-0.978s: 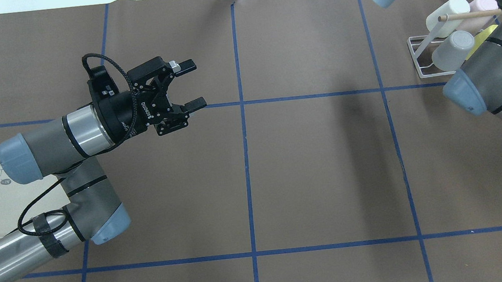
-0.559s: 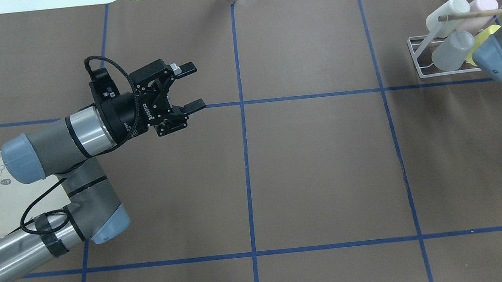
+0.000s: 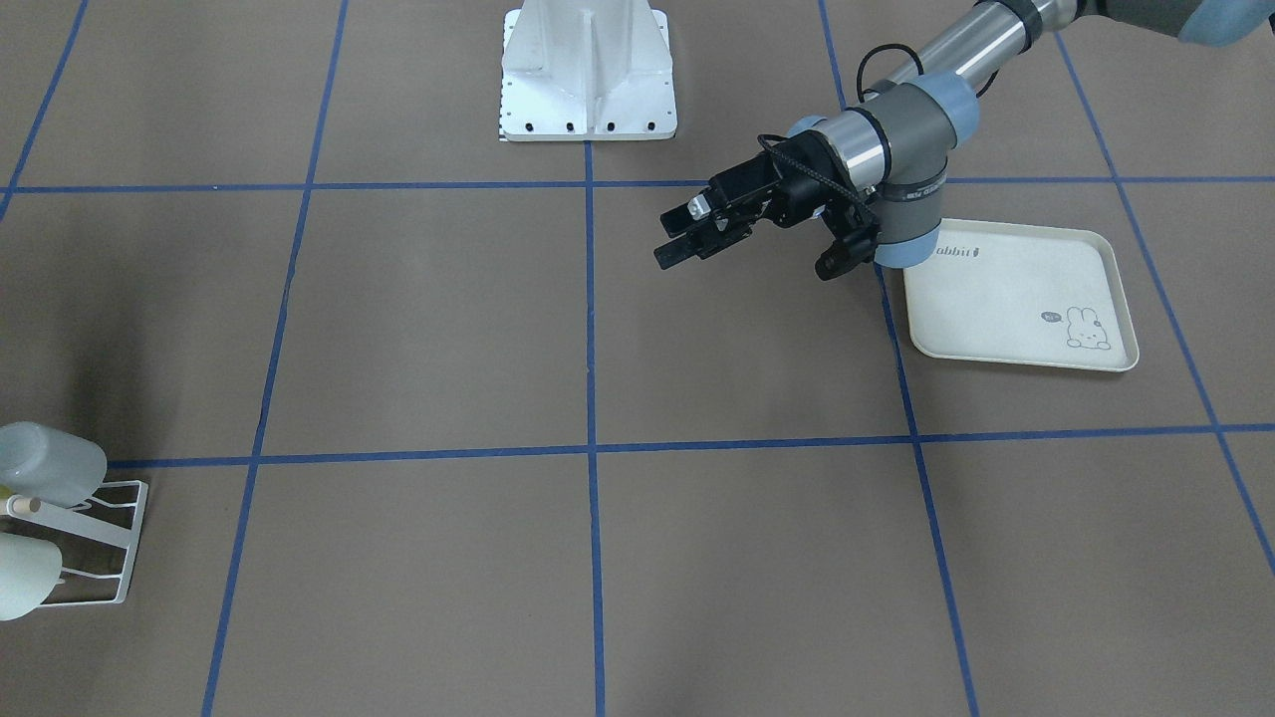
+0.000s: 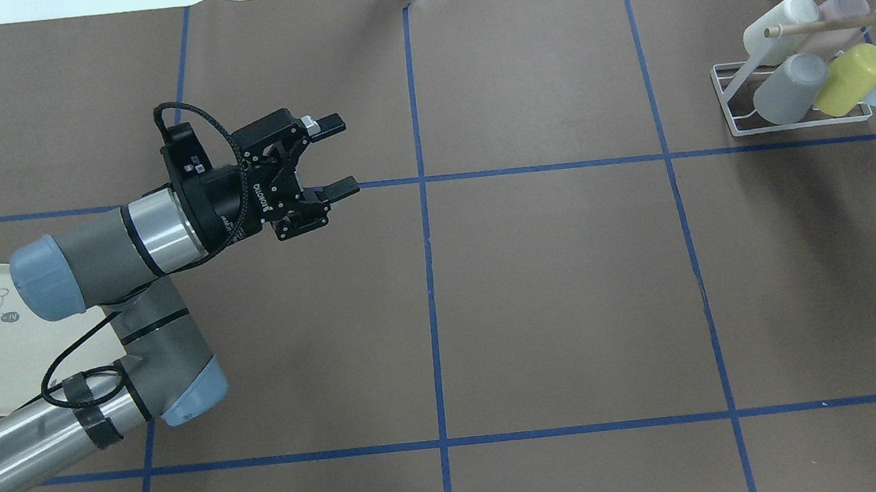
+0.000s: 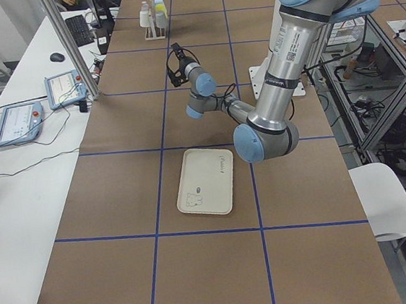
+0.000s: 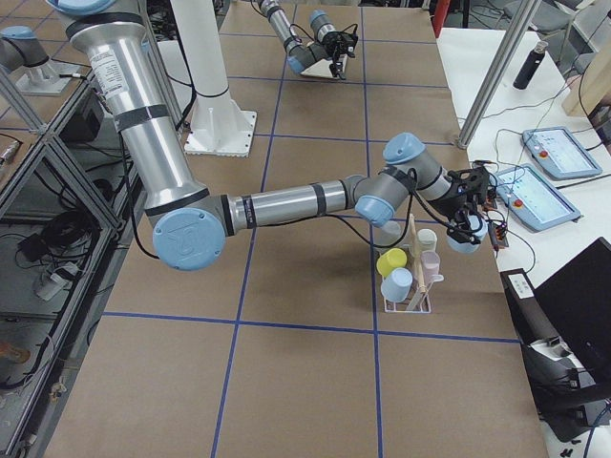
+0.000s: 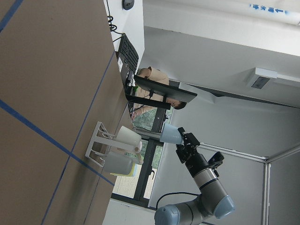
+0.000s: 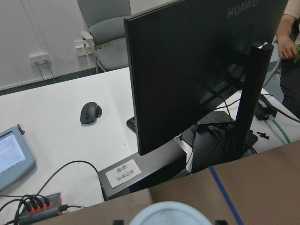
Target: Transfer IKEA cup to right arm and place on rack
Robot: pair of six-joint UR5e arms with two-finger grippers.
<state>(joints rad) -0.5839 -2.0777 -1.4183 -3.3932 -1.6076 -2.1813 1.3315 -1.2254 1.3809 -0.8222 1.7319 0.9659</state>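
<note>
Right arm (image 6: 286, 202) retreated rightward | right end effector (image 7: 182, 139) clasps IKEA cup (image 7: 169, 134)

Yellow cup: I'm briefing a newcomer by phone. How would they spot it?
At the brown table's far right corner in the overhead view stands a white wire rack. The yellow cup rests in its nearer row, the only vivid one among pale cups.

The overhead camera looks down from behind the robot, the rack (image 4: 747, 71) far right; the front-facing camera opposite shares it, lower left.
</note>
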